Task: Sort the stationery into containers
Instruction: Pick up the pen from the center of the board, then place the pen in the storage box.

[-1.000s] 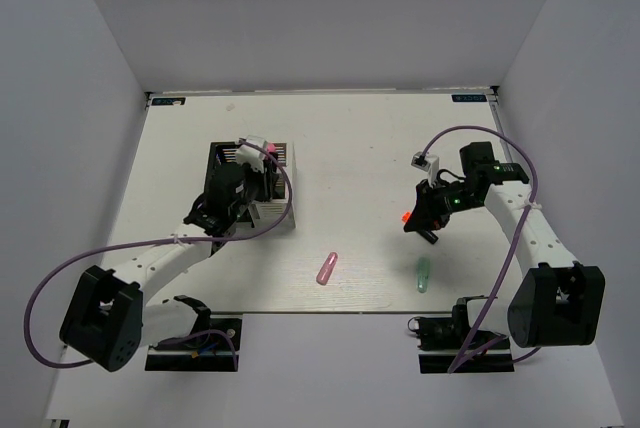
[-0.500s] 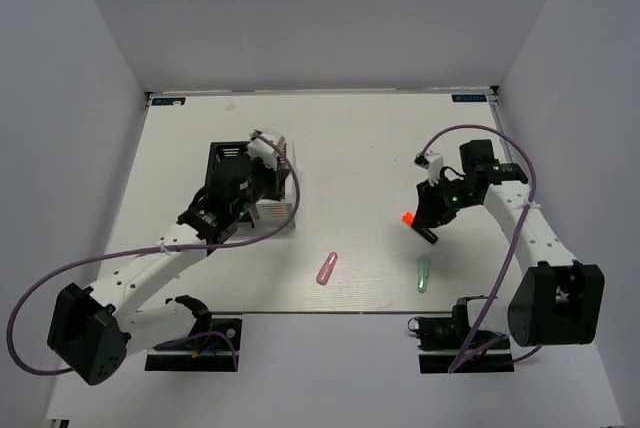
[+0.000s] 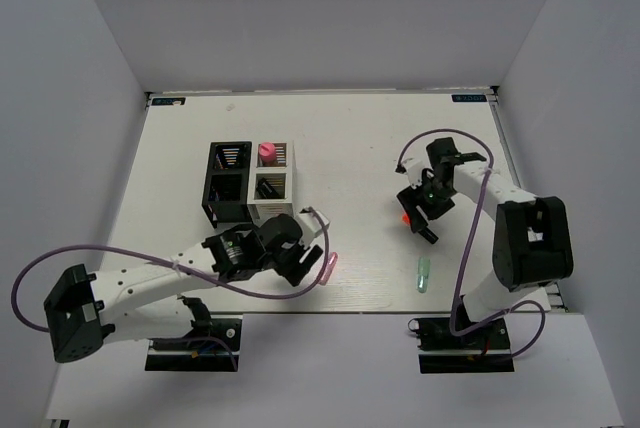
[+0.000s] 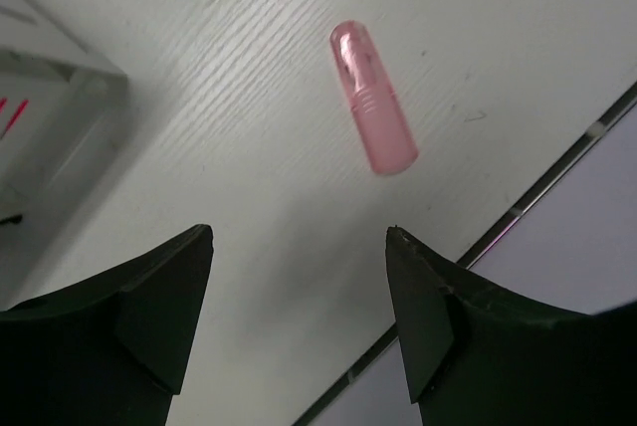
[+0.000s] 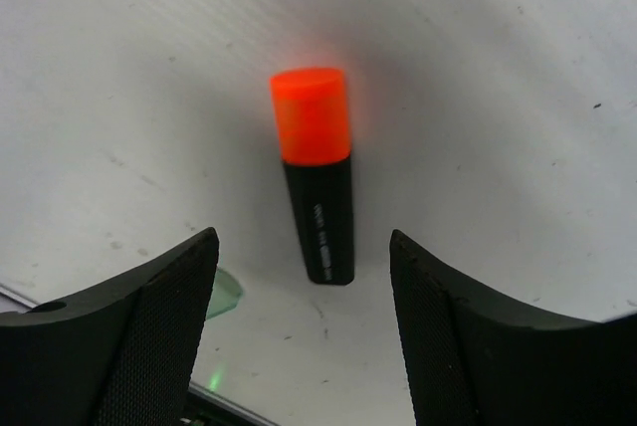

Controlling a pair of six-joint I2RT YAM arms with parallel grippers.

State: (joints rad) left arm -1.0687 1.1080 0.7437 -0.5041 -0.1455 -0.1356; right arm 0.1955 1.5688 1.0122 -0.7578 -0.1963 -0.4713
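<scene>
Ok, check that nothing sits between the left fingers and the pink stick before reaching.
Nothing visible does. In the left wrist view the pink stick lies flat on the table just beyond the open left fingers, with only tabletop between them. The white organizer stands off to one side of that path.

Top view is bright and even, with soft light falling straight down on the white table (image 3: 370,128). The arms cast only faint, fuzzy shadows, there's no glare, and everything is crisp though small.

Over on the left wrist, the pale pink stick (image 4: 373,98) is sharp and the surface grain reads clearly. The fingers (image 4: 139,326) of the left gripper (image 4: 299,237) are near-black, their detail swallowed.

On the right wrist, the orange cap (image 5: 310,115) blows out, glowing and spilling a reddish halo around it. Grain lines bow toward the edges and the corners darken. The fingers (image 5: 129,346) of the right gripper (image 5: 302,234) show only a dim mesh texture.
</scene>
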